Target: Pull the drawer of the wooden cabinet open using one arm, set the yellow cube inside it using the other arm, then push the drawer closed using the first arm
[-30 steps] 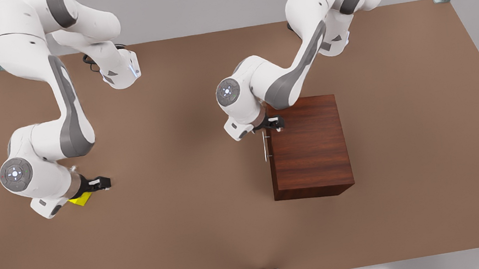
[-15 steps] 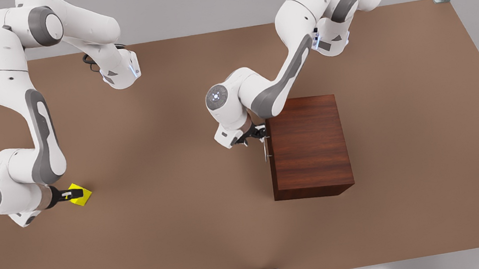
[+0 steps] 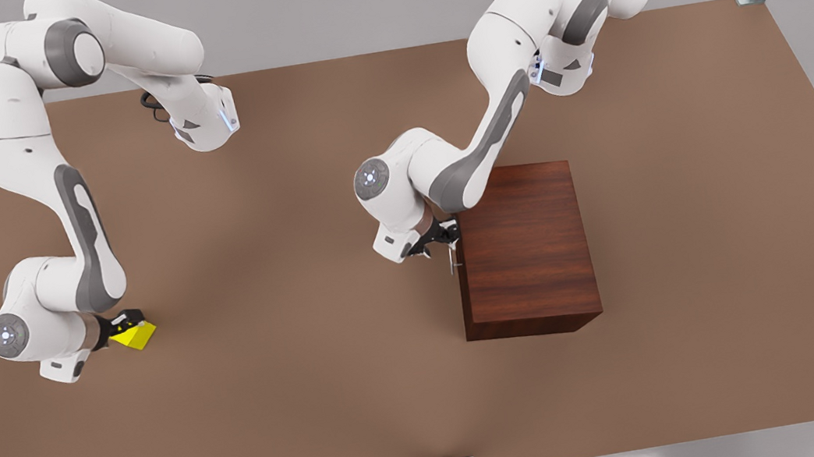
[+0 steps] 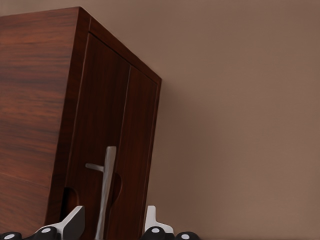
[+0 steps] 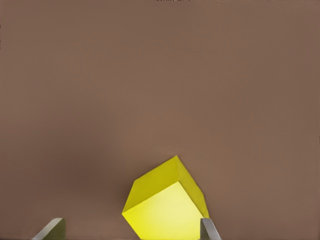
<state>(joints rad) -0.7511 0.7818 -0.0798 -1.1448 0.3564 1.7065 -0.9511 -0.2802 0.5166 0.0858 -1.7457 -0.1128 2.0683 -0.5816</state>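
You've got the wooden cabinet (image 3: 527,248) sitting right of the table's centre in the front view, a boxy block of dark reddish-brown wood with horizontal grain on top, long axis running 12 to 6 o'clock, its drawer face turned toward 9 o'clock. The drawer (image 4: 112,145) looks flush and shut, a flat panel in the same dark wood. Its handle (image 4: 106,192) is a thin silver metal bar standing off the panel on a short post, running along the cabinet's length. Your left gripper (image 3: 442,238) is at the cabinet's 9 o'clock side, up near the far corner, fingers spread with one pale fingertip either side of the bar in the left wrist view; I can't tell if they touch it. Way over at 9 o'clock from the cabinet, well apart, is the yellow cube (image 3: 135,335), small, bright, plain and sharp-edged, turned corner-on so its edges sit diagonal to the table edges. Your right gripper (image 3: 122,326) is right over it, fingers spread wide, and in the right wrist view the cube (image 5: 165,207) sits between the tips, closer to one. Everything sits on a flat matte brown table (image 3: 335,395).
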